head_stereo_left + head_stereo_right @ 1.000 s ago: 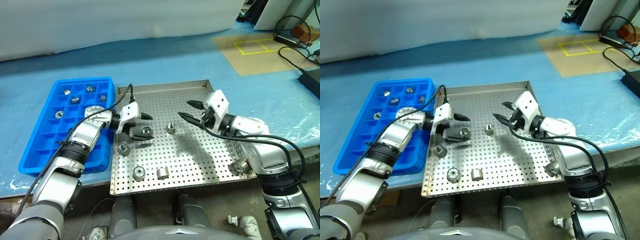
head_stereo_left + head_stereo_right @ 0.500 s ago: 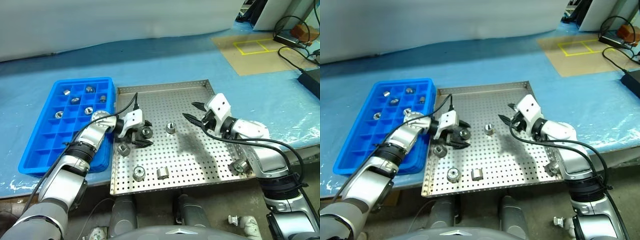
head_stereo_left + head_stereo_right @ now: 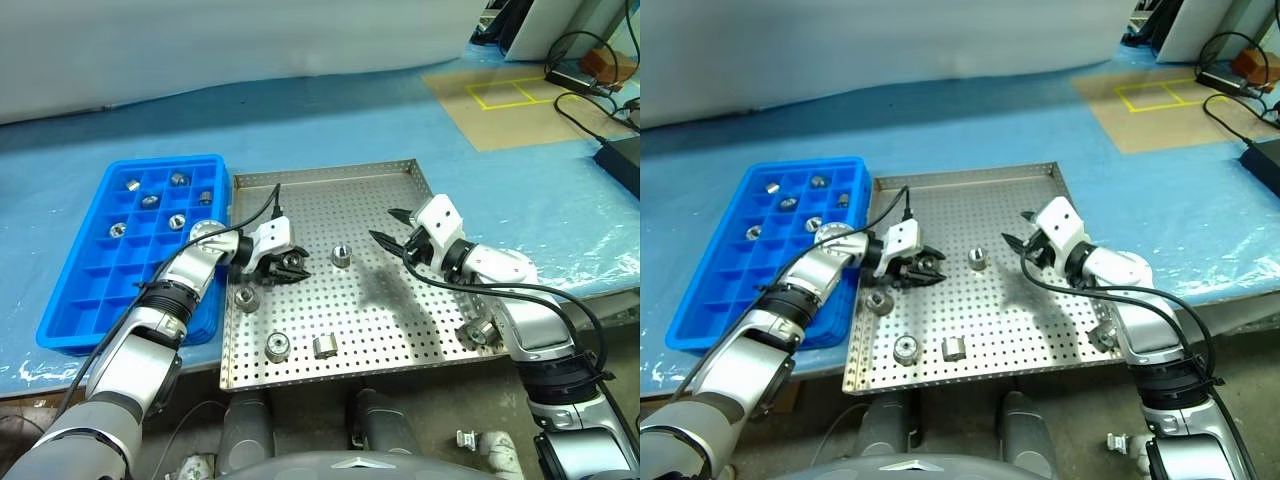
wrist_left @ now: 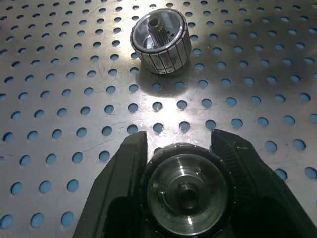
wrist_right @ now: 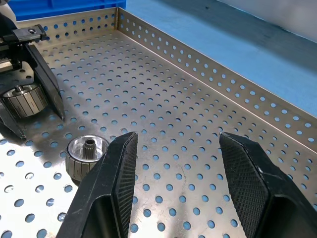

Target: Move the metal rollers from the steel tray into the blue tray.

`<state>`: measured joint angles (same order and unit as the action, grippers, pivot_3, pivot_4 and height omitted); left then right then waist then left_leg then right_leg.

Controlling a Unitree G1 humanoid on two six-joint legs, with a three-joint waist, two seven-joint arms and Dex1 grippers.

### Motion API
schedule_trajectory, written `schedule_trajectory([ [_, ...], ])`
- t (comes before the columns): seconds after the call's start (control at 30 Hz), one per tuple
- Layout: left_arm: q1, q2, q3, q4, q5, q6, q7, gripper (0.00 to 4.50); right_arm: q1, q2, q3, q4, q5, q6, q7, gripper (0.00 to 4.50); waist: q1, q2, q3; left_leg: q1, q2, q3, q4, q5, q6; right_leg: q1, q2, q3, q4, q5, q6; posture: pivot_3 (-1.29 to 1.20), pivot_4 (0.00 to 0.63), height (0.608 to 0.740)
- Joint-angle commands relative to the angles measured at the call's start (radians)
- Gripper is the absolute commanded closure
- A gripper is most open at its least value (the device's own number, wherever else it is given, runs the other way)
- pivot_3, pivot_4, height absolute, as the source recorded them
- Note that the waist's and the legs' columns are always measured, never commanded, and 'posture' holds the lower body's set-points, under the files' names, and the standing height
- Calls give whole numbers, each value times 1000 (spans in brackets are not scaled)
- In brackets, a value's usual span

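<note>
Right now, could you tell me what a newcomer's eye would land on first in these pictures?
Probably the left gripper, its black fingers closed around one metal roller on the steel tray. Across the tray the right gripper hovers open above the perforated floor, near another roller. To the robot's left, the blue tray already holds several rollers.

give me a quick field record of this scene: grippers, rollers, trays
left gripper: shut on a roller, low on the steel tray
right gripper: open, above the steel tray, holding nothing
loose rollers on steel tray: five
nearest to right gripper: roller at tray centre
blue tray: six rollers in the far compartments
</note>
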<state>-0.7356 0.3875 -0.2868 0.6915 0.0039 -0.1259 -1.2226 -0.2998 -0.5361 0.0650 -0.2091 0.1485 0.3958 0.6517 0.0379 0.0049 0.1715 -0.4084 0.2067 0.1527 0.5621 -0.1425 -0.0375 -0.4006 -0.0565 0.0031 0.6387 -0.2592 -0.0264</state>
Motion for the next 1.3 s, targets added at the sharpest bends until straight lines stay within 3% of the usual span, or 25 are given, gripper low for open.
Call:
schedule_trajectory([
  [0.03, -8, 24, 11, -11, 18, -15, 19, 2754, -11, 7, 3, -16, -6, -24, -4, 1786, 0, 0, 0, 0, 0, 0, 0, 0, 0, 0, 0, 0, 0, 0, 0, -261, 150, 740],
  [0.13, 0, 23, 41, -75, 3, 4, 72, 2754, -13, 13, 6, -18, -7, -24, -1, 1786, 0, 0, 0, 1, 0, 0, 0, 0, 0, 0, 0, 0, 0, 0, 0, -256, 150, 740],
  [0.37, 114, 9, 188, -523, -143, 261, 237, 2754, -54, 31, 41, 1, 1, -37, 34, 1786, -1, 0, 0, -1, 0, 1, 0, -1, 2, 0, 0, 0, -1, 0, 0, -184, 150, 740],
  [0.6, 297, 114, 410, -858, -210, 469, 429, 2754, -292, 137, 104, 178, 23, -97, 122, 1786, -16, 0, 1, 0, 2, 0, -2, -1, 3, -2, 1, -1, 0, -1, -2, 18, 150, 740],
  [1.0, 681, 91, 653, -1117, -144, 583, 799, 2754, -583, 428, 218, 589, 12, -316, 309, 1786, 79, -1, 1, -13, 3, -5, -2, -2, 4, -8, -1, -12, -2, -3, -5, 405, 150, 740],
  [1.3, 733, 13, 730, -1075, -65, 553, 1041, 2754, -656, 498, 218, 737, -2, -428, 369, 1786, 179, -1, 1, -15, 12, -7, -1, -1, 2, -6, -1, -18, -2, -4, -6, 488, 150, 740],
])
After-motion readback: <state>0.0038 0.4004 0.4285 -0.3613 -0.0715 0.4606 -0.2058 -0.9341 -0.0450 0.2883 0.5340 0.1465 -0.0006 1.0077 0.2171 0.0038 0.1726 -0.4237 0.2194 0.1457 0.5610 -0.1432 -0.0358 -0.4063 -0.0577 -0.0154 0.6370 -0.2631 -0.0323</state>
